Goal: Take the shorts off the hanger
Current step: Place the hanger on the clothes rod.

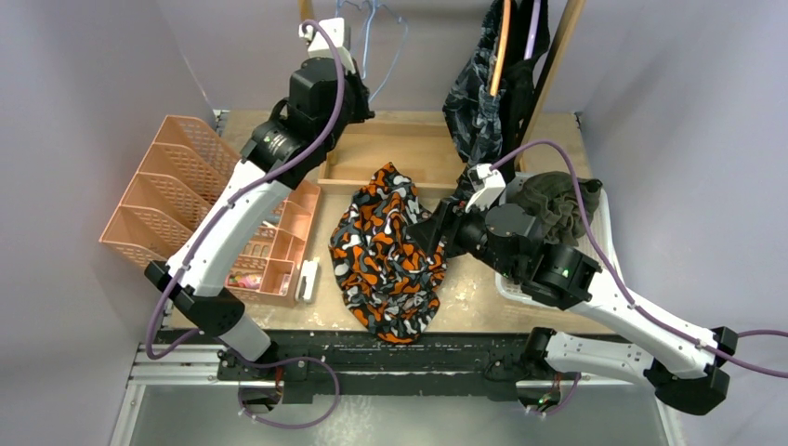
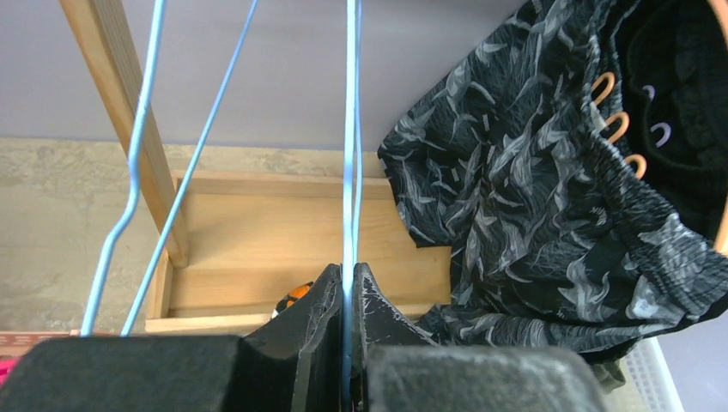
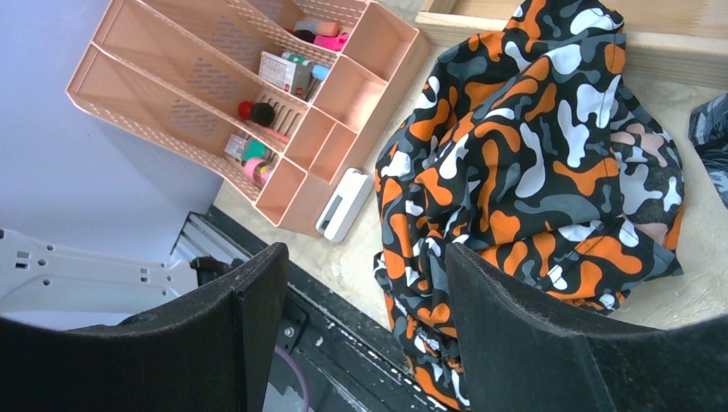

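Left jaws pinch hanger (orange shorts tabled).

top: overhead, whole table | left wrist: near blue hanger | right wrist: above orange shorts (top too)

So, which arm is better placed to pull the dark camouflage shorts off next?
Probably right: the right gripper is open and near the dark shorts; the left gripper is shut on the blue hanger.

Grey walls, pale wooden tabletop
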Robot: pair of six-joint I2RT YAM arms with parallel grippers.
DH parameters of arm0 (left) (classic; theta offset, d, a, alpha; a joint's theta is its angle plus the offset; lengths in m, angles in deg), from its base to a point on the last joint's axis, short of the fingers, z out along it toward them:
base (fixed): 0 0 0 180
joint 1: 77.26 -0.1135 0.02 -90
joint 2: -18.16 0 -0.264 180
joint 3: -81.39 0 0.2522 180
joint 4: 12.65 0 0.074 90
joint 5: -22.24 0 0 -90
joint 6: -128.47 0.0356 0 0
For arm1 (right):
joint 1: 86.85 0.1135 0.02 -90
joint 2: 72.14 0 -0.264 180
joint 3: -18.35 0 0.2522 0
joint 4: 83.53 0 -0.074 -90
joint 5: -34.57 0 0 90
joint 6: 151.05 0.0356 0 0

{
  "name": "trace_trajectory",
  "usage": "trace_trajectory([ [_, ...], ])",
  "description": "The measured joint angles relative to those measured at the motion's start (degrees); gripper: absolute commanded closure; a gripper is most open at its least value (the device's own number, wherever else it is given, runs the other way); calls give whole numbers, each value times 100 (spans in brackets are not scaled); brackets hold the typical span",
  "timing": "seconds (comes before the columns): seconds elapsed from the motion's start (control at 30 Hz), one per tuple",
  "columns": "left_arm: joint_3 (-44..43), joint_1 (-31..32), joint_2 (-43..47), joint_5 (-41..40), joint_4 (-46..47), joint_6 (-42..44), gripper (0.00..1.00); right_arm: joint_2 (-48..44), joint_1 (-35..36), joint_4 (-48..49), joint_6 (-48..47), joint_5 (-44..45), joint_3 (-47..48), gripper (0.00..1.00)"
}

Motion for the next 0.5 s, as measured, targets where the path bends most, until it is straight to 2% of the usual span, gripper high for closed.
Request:
trace_trajectory([
  [0.07, 162, -2, 26, 44, 24, -35, 97, 0, 0, 0, 2, 0, -2, 31],
  [0.23, 417, -2, 35, 129, 28, -96, 75, -7, 0, -42, 13, 37, -26, 31],
  [0.37, 439, -2, 61, 197, 15, -129, 62, 17, 0, -153, 13, 127, -26, 31],
  [0.5, 439, -2, 205, 345, -4, -175, 53, 125, 0, -297, 24, 160, -26, 31],
])
